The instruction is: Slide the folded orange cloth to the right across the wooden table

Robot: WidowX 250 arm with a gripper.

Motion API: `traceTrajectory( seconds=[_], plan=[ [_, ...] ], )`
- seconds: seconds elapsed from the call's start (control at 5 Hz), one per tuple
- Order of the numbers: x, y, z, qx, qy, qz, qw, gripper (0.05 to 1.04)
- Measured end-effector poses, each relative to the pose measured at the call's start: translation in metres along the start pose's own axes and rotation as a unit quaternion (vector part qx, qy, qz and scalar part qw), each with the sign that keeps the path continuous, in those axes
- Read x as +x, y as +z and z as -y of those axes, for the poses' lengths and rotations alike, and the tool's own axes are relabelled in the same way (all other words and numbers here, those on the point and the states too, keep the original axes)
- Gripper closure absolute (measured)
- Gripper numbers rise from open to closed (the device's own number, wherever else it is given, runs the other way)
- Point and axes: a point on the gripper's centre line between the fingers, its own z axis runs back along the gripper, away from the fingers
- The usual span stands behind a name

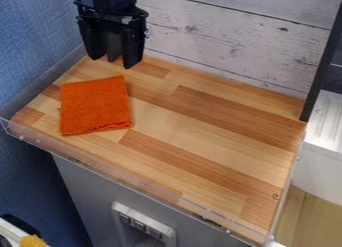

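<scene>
Wood-strip tabletop (207, 126) bearing an orange cloth (97, 106), which lies flat and ungrasped on the camera side of the parted, empty fingers (113, 60), its layers apparently already folded, though whether any further folding remains cannot be judged.

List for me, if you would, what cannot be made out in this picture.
In the camera view:
- Robot arm: upper part, cut off by top edge
- Orange cloth: underside, hidden by its upper surface
- Yellow object: identity, cut off by bottom edge
- Dark buttons: any markings, too small
- White fixture: remainder, cut off by right edge
</scene>
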Motion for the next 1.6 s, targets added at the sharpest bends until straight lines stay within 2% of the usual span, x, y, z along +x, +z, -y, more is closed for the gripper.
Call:
traceTrajectory(
  seconds=[0.4, 1.0, 1.2, 1.4, 1.6],
  plan=[
    [0.005, -0.006, -0.008, 0.003, 0.033, 0.015, 0.9993, 0.087],
    [0.01, -0.008, -0.028, 0.008, 0.103, 0.049, 0.9934, 0.084],
    [0.011, -0.008, -0.03, 0.005, 0.119, 0.055, 0.9914, 0.148],
    [0.013, -0.015, -0.031, 0.008, 0.131, 0.059, 0.9896, 0.429],
    [0.013, -0.032, -0.035, 0.012, 0.14, 0.049, 0.9889, 0.73]
  ],
)
